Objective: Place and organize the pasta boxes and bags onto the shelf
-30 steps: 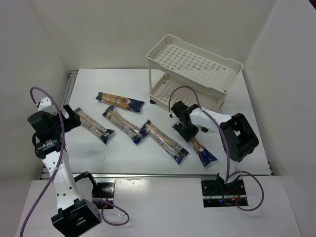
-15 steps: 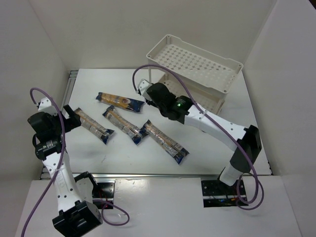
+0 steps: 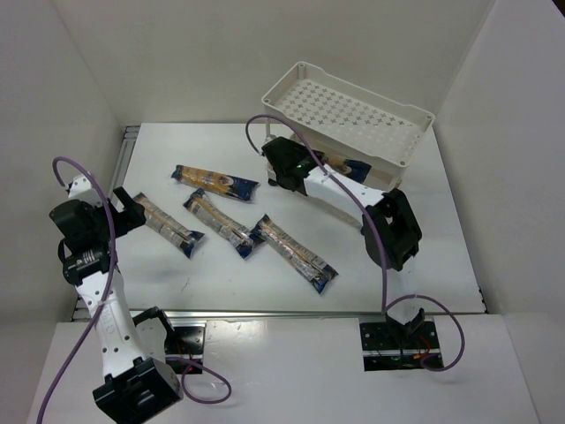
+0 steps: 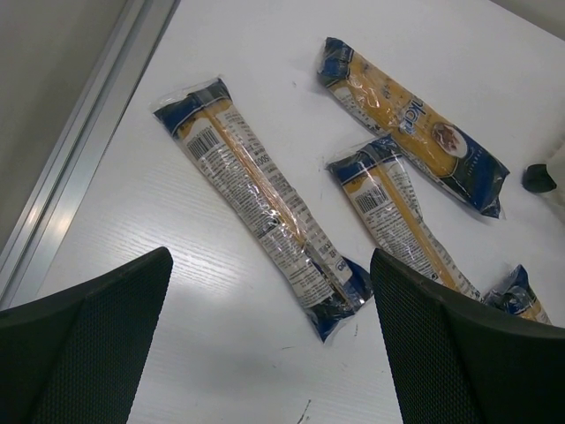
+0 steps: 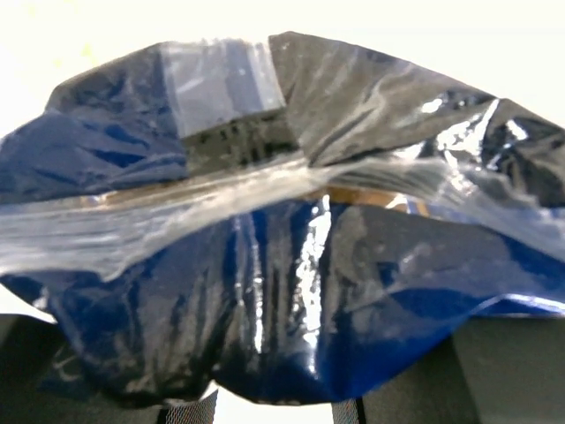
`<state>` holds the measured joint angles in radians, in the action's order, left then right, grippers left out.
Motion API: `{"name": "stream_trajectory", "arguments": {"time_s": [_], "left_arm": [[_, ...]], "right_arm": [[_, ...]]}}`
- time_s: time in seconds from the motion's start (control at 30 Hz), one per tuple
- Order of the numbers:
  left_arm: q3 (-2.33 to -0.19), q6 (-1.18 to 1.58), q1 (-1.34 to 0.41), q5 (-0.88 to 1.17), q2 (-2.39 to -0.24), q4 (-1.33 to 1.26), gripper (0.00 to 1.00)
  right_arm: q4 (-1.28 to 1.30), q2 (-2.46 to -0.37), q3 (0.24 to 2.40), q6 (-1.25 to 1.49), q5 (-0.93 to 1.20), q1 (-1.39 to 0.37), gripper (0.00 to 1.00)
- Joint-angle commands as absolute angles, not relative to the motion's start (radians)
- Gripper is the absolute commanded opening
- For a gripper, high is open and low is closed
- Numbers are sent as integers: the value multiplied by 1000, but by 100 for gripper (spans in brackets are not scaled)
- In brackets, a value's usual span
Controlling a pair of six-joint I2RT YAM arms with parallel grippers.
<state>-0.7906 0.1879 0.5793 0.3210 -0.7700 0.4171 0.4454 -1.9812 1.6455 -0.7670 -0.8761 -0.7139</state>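
Several spaghetti packets lie on the white table: one at the far left (image 3: 168, 224), one behind it (image 3: 214, 181), one in the middle (image 3: 222, 223) and one nearer the front (image 3: 296, 253). My right gripper (image 3: 287, 168) is at the left end of the cream two-tier shelf (image 3: 353, 110), shut on the dark blue end of another packet (image 5: 282, 265), whose length lies in the lower tray (image 3: 342, 164). My left gripper (image 4: 274, 353) is open and empty above the table, just short of the leftmost packet (image 4: 265, 203).
White walls close in the table on the left, back and right. A metal rail (image 4: 79, 168) runs along the table's left edge. A dark shelf wheel (image 4: 538, 177) shows in the left wrist view. The right arm's elbow (image 3: 393, 230) hangs in front of the shelf.
My right arm lifted a packet from the front right of the table, swung left and back, and now holds it in the shelf's lower tray. The left arm has not moved.
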Motion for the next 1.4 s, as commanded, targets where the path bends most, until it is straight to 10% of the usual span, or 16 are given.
{"name": "stream_trajectory", "arguments": {"time_s": [0.0, 0.07, 0.1, 0.2, 0.6, 0.73, 0.93, 1.37], "left_arm": [[-801, 202, 586, 351, -769, 373, 100], [-801, 202, 586, 351, -769, 373, 100], [-801, 202, 586, 351, -769, 373, 100], [-801, 225, 586, 351, -778, 373, 100], [-819, 459, 586, 488, -981, 325, 100], [-969, 126, 523, 456, -1048, 347, 98], [-1058, -635, 381, 20, -1196, 405, 100], [-989, -615, 367, -25, -1273, 414, 100]], "right_arm": [[406, -2028, 1752, -726, -963, -681, 0], [438, -2040, 1761, -700, -953, -681, 28], [449, -2040, 1761, -690, -953, -681, 77], [471, -2031, 1761, -664, -942, -681, 100], [526, -1637, 1589, -514, -527, -805, 100], [688, -1618, 1556, -425, -232, -805, 100], [532, -1718, 1491, -375, -475, -757, 100], [514, -1917, 1680, -253, -512, -546, 100]]}}
